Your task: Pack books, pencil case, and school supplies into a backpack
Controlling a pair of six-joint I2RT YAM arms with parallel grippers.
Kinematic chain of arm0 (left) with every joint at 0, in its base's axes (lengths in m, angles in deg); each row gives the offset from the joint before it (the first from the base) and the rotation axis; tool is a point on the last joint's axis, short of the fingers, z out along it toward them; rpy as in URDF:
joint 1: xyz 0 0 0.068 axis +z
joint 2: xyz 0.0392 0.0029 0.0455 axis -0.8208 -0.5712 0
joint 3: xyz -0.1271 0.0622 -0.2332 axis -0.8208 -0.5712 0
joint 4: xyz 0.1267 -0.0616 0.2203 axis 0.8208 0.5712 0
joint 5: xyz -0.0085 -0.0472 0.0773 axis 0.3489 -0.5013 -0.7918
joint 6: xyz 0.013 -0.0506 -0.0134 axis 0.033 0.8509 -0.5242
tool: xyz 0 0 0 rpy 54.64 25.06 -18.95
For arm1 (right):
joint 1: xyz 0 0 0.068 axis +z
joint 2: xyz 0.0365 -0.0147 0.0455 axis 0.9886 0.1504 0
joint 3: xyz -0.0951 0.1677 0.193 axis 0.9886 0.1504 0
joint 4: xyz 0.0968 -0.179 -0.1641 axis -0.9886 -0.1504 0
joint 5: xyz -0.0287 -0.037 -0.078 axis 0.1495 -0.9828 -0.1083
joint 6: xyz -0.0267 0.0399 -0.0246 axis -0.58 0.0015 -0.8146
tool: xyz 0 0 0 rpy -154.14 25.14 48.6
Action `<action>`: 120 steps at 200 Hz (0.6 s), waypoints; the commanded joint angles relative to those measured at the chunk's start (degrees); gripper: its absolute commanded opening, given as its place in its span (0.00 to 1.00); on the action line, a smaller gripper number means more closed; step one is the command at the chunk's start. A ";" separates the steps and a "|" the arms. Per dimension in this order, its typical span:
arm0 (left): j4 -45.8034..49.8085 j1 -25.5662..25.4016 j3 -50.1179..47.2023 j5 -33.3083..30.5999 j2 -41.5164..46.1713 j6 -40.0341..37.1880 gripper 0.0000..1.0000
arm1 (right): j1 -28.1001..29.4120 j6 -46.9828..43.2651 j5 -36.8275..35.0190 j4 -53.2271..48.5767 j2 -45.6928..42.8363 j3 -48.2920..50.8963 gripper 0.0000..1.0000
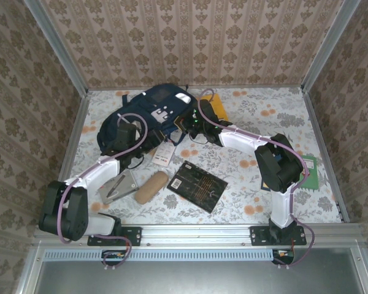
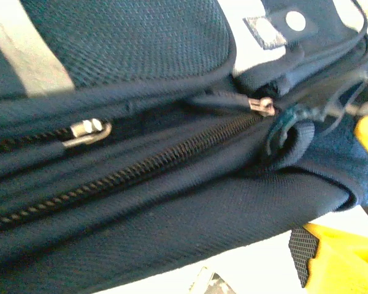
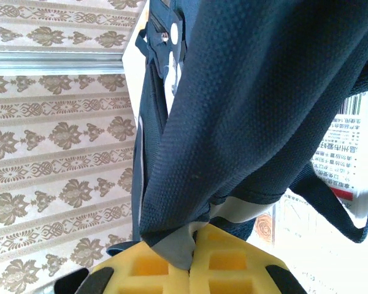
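Note:
The navy backpack (image 1: 148, 113) lies at the back left of the table. My left gripper (image 1: 128, 137) hovers at its near side; one yellow finger (image 2: 340, 260) stands far right, jaws open, nothing between them. Close in front run the backpack's zip (image 2: 141, 168) and a silver pull (image 2: 86, 130). My right gripper (image 3: 190, 260) is shut on a fold of backpack fabric (image 3: 233, 98), at the bag's right side (image 1: 193, 125). The tan pencil case (image 1: 151, 187), a black book (image 1: 196, 185), a grey angular piece (image 1: 118, 187) and a white-red packet (image 1: 164, 153) lie on the table.
An orange-yellow book (image 1: 217, 108) lies just behind the right gripper, beside the backpack. A green book (image 1: 310, 173) sits at the right, partly behind the right arm. Patterned walls with metal rails (image 1: 80, 122) close in the table on three sides.

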 commanded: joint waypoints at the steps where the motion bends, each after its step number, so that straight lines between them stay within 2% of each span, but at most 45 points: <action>1: 2.09 2.61 2.32 -1.50 -1.12 -1.09 0.88 | 0.87 -0.49 3.81 3.16 -4.16 0.65 0.00; 19: 0.80 4.00 2.06 -1.31 -1.57 1.06 0.88 | 1.39 -1.21 3.96 3.36 -3.90 1.73 0.00; 26: -0.02 4.39 1.90 -0.98 -1.89 1.87 0.85 | 1.65 -1.58 4.17 3.16 -3.64 1.96 0.00; 39: -0.07 4.62 2.06 -1.14 -2.69 3.00 0.69 | 2.12 -2.13 4.63 2.80 -3.10 2.20 0.00; 66: -0.37 4.64 1.99 -1.41 -3.36 3.91 0.29 | 2.82 -2.72 5.49 2.43 -1.67 2.56 0.03; 80: -0.17 4.53 1.64 -1.73 -2.84 3.92 0.12 | 3.02 -3.24 5.66 1.99 -1.16 2.40 0.06; 87: 0.08 4.48 1.45 -2.05 -2.41 3.83 0.06 | 3.11 -3.38 5.74 1.73 -0.82 2.23 0.12; 106: 0.80 4.45 1.20 -2.51 -1.52 3.39 0.01 | 3.24 -3.11 6.39 1.41 0.26 1.54 0.38; 120: 1.04 4.44 1.27 -2.42 -1.23 2.91 0.00 | 3.37 -2.82 6.76 0.74 1.51 0.46 0.48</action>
